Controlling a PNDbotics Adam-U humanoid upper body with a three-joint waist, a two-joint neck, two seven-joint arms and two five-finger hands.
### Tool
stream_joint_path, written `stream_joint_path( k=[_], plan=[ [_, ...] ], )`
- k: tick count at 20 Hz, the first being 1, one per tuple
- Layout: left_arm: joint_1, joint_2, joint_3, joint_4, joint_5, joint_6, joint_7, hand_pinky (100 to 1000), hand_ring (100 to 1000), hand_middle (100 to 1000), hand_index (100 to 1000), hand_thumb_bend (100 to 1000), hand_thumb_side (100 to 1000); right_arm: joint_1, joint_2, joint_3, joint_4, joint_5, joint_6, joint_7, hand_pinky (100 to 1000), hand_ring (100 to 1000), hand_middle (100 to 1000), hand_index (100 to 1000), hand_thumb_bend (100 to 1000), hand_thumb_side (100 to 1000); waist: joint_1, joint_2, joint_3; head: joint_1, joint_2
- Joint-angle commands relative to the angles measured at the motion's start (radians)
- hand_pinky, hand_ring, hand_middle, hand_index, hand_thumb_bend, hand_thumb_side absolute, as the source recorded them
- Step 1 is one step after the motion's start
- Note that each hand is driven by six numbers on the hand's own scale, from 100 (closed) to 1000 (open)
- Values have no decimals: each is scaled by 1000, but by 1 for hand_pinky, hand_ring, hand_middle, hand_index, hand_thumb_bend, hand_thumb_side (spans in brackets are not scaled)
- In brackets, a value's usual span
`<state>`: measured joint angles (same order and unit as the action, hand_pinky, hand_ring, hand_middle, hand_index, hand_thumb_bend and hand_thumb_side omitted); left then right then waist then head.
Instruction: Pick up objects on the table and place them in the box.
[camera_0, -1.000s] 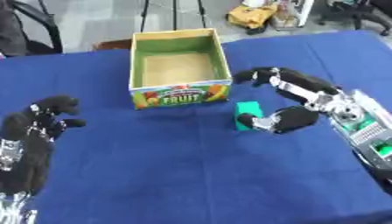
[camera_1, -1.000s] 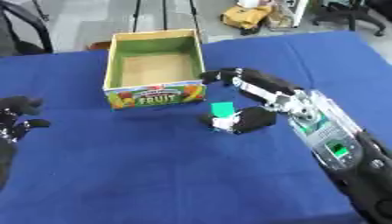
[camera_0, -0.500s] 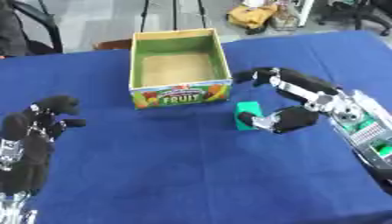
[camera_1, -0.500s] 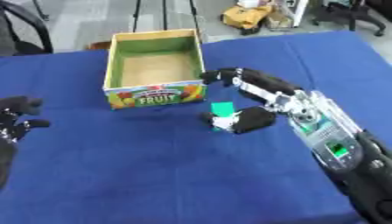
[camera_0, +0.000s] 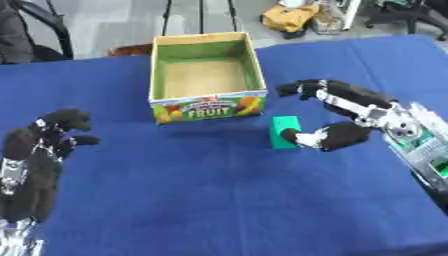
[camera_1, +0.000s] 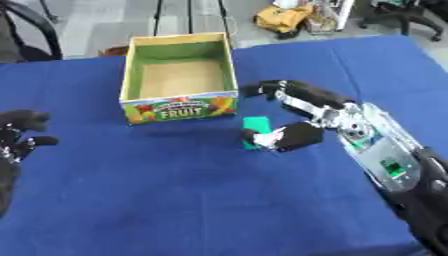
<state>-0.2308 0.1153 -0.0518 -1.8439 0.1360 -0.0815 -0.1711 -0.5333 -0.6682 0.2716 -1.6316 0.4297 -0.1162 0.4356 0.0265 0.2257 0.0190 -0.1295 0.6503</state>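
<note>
robot hand (camera_0: 350, 117) partly hiding green block (camera_0: 283, 131)

Almost nothing has changed over the last second. The right hand (camera_0: 350, 132) has moved slightly to the right: its arched fingers (camera_0: 306, 89) have shifted with it, and its thumb tip is above the green block (camera_0: 284, 131), partly hiding it, as before. The block has not shifted under the fingers, neither lifted from the surface nor turned. What small offset shows is greater in the right hand than in the box and block, so the hand itself has moved. The left hand (camera_0: 48, 145) has not moved.
</note>
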Motion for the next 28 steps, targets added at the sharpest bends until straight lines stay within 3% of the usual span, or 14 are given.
stream_joint_path(
  k=[1, 28],
  plan=[
    [-10, 9, 3, -12, 3, 0, -4, 668, 860, 577, 759, 673, 845, -21, -35, -8, 34, 21, -12, -2, 856, 925, 871, 999, 333, 685, 0, -13, 1, -1, -1],
    [-6, 9, -8, -9, 8, 0, -19, 670, 861, 578, 760, 668, 851, -56, -18, 18, 195, 74, -70, 3, 855, 922, 872, 1000, 300, 716, 3, -13, 24, -21, 11]
  ],
)
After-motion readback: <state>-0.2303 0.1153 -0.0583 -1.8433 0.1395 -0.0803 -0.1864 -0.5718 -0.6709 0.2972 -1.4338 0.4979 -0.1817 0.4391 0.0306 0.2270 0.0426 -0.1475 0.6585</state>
